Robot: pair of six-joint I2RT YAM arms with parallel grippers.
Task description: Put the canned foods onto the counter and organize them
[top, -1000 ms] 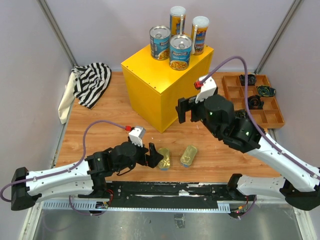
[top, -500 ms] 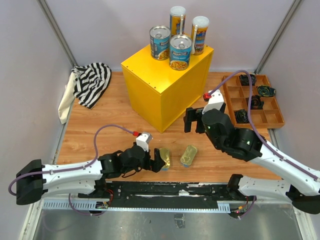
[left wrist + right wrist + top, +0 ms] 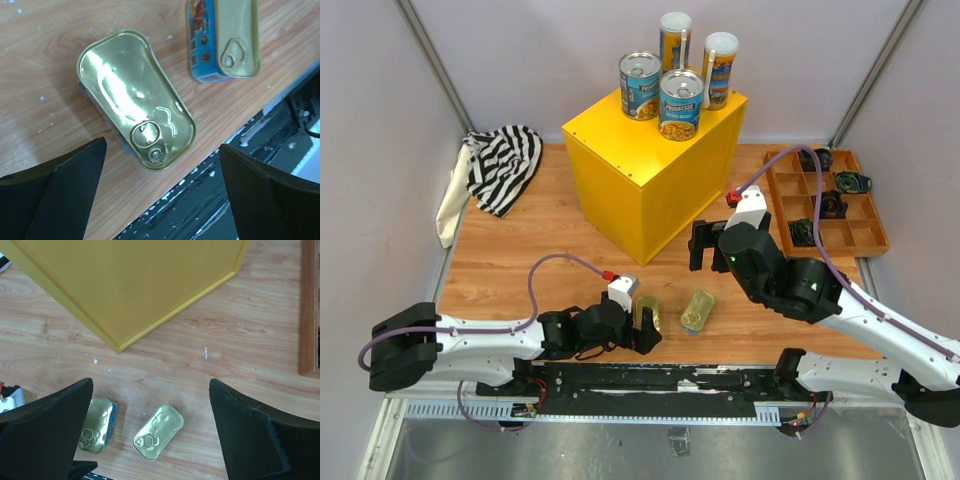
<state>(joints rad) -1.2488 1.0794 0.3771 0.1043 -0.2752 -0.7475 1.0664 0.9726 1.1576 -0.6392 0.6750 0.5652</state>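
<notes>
- Canned foods sit in two places: four on the yellow box [image 3: 640,190], two on the wooden table [image 3: 520,260].
- Two tall slim cans [image 3: 675,40] [image 3: 719,70] stand upright at the far side of the box top.
- Two wide blue-labelled cans [image 3: 640,85] [image 3: 680,103] stand upright just in front of them, close together.
- Two flat golden tins lie on the table near its front edge, pull tabs up: the left tin [image 3: 648,315] and the right tin [image 3: 698,311], near each other but apart.
- The left gripper [image 3: 161,150] is low over the left tin, its jaws spread wide to either side and gripping nothing. Whether they touch the table cannot be told.
- The right gripper [image 3: 150,385] hangs above the table between the box and the tins, jaws wide apart and empty.
- A brown tray [image 3: 865,235] sits at the right of the table.
- A striped cloth [image 3: 500,165] lies at the far left.
</notes>
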